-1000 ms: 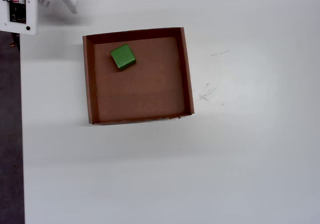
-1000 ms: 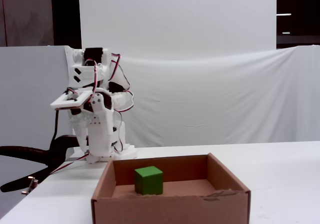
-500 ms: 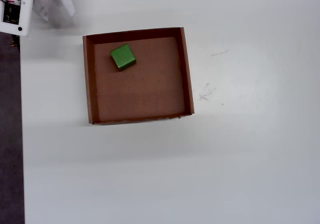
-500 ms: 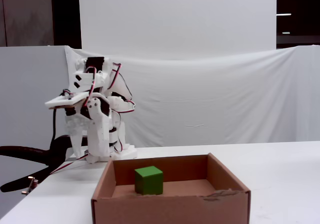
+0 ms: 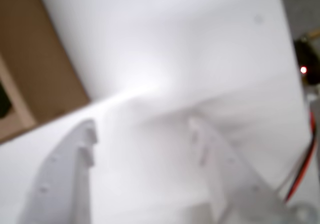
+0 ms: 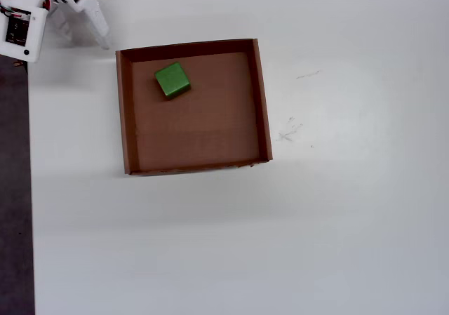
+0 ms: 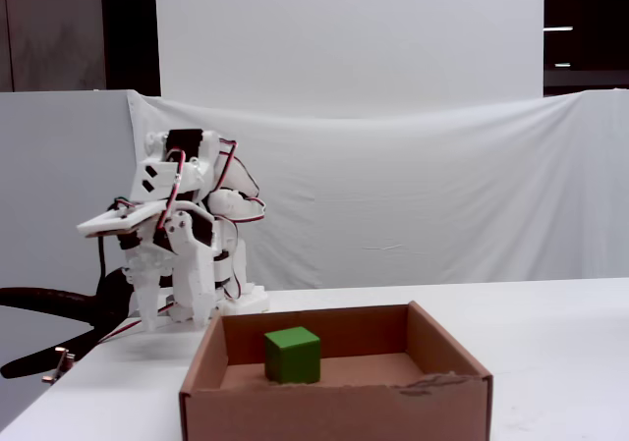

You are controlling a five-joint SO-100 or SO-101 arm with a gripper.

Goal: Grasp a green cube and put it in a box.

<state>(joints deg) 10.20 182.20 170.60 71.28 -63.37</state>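
Though the wrist view is badly blurred, the gripper shows as two pale fingers rising from the bottom edge with a clear gap between them and nothing held, so the claw is apart. Bare white table lies under and beyond the fingers. At the left edge a brown corner of the box comes into view, apart from the fingertips. Red wire runs down the right edge.

Seen from overhead, the arm sits folded in the top left corner, near the table's left edge, with a white finger pointing down and right toward the box's upper left corner without touching it. The cube rests on the box floor near the upper left corner, close to the top wall and turned slightly askew to the walls.

From the fixed view, the arm is hunched at the left behind the box, its upper part tipped forward and the gripper hanging down close above the table. The cube stands inside the box, left of centre, well apart from the claw.
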